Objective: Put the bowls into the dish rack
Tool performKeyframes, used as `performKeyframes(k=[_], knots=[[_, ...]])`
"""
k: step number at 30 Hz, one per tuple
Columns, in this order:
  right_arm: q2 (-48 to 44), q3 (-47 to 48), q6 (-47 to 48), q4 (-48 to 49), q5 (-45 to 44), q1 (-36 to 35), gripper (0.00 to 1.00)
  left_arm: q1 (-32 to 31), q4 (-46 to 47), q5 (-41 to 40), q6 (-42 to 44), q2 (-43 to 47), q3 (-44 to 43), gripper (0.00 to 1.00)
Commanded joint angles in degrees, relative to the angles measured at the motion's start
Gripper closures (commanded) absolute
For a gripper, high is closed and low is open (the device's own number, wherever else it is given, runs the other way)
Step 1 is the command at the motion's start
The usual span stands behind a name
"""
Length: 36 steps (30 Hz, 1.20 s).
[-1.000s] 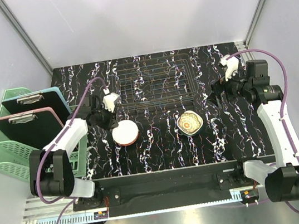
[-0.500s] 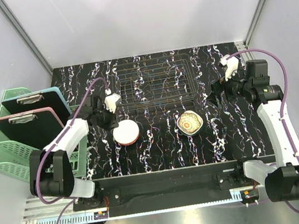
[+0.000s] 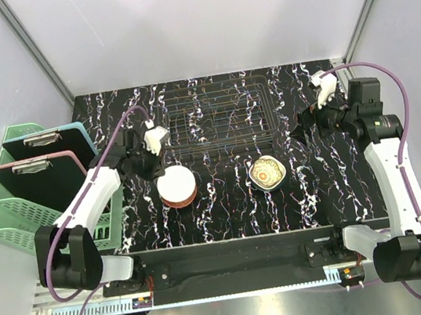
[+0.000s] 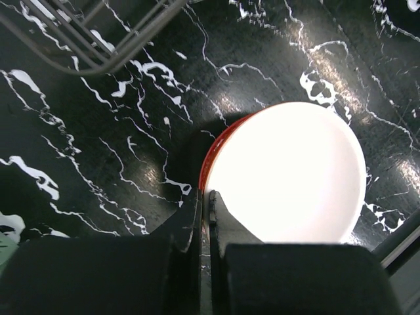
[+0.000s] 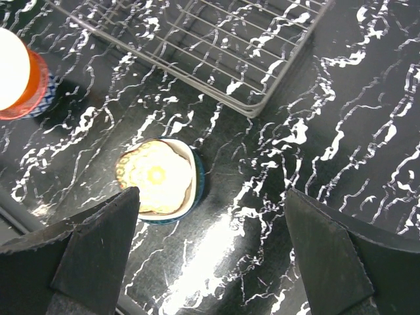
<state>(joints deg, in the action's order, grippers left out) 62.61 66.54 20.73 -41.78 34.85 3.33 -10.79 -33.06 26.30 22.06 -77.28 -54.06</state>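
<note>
Top external view: the left arm reaches forward with its elbow bent, and the left gripper (image 3: 149, 157) points down at the 11 o'clock edge of an orange-rimmed bowl (image 3: 177, 186), which sits at 8 o'clock on the table (image 3: 227, 218). The right arm stretches up the right side, and the right gripper (image 3: 309, 119) hovers at 3 o'clock, beside the dish rack (image 3: 220, 112).

In the left wrist view the black fingers (image 4: 223, 216) are clenched on the bowl's thin rim, one inside and one outside. The bowl is glossy white inside and round. The right wrist view shows it nested on a blue-patterned bowl (image 5: 36, 105), cut off by the frame edge.

The right gripper's jaws are spread wide, holding nothing. Below them a floral bowl (image 5: 157, 176), cream and yellow inside, rests on black white-veined marble. The rack is bare grey wire at 12 o'clock. A mint basket (image 3: 1, 216) holds clipboards (image 3: 39, 179) off the table at 9 o'clock.
</note>
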Motion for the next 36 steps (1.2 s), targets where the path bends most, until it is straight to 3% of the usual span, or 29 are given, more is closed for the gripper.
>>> performKeyframes(k=[1, 9, 14, 21, 25, 36], knots=[[0.2, 2.8, -1.1, -1.3, 2.2, -1.0, 0.00, -0.1, -1.0, 1.6, -0.4, 2.0, -3.2, 1.00], [4.7, 8.7, -8.5, -3.2, 17.7, -3.0, 0.00, -0.1, -2.3, 8.3, 0.1, 2.8, -7.9, 1.00], [11.8, 14.0, -13.0, -2.9, 23.4, -8.9, 0.00, -0.2, -2.4, 15.1, -0.5, 1.8, -14.9, 1.00], [21.9, 17.7, -20.4, 1.9, 34.7, -10.7, 0.00, -0.2, 0.4, 23.2, -4.3, -2.4, -23.4, 1.00], [27.1, 18.8, -24.1, 3.7, 42.6, -12.1, 0.00, -1.3, 4.3, 24.0, -6.0, -3.1, -24.8, 1.00], [37.4, 23.3, -26.4, 6.5, 45.7, -19.5, 0.00, -5.2, 13.7, 22.0, -10.7, -5.6, -24.2, 1.00]])
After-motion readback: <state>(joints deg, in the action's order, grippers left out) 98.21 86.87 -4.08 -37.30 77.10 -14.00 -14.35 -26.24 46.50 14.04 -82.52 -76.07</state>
